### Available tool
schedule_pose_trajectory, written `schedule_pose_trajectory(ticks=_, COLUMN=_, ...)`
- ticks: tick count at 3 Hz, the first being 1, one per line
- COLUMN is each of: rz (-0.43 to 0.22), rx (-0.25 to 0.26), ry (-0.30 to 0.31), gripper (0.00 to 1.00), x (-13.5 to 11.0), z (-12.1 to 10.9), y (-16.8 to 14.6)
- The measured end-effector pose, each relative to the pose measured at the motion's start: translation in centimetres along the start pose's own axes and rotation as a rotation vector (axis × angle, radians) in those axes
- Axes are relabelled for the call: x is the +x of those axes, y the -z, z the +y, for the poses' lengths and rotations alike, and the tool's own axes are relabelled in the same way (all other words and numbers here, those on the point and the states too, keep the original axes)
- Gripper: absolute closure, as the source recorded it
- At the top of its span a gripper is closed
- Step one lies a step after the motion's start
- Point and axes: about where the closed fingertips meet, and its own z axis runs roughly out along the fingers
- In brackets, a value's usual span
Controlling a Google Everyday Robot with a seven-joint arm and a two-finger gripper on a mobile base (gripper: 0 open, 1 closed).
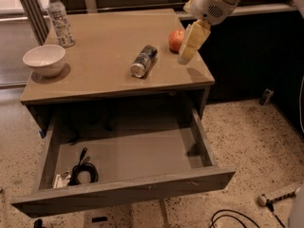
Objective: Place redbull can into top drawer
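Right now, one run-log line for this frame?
redbull can: lying on table, ungrasped | claw: above table beside apple, apart from can | top drawer: open

- redbull can (143,61): shiny metal, silver end glinting.
- top drawer (128,194), table (104,37): matt grey wood.
- bowl (44,60), left: glossy white.
- gripper (185,59), upper right above the table's right edge: pale, matt, plastic-looking.
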Motion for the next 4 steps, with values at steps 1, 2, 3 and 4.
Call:
schedule_pose_trajectory(ticks=1, rz=0.146, rx=-0.088, ry=0.250, gripper=0.00, x=-1.0, z=-0.3, y=-1.1)
schedule_pose_trajectory(ticks=2, rz=0.167, rx=-0.161, ry=0.352, gripper=0.00, x=-1.6, z=1.1, y=-1.8)
schedule_pose_trajectory(ticks=3, rz=0.131, rx=-0.120, ry=0.450, gripper=0.00, x=-2.5, z=0.4, y=-1.8)
schedule_pose_trajectory(ticks=4, rz=0.018, rx=-0.068, ry=0.597, gripper=0.00, x=-3.4, z=-0.6, y=-2.1)
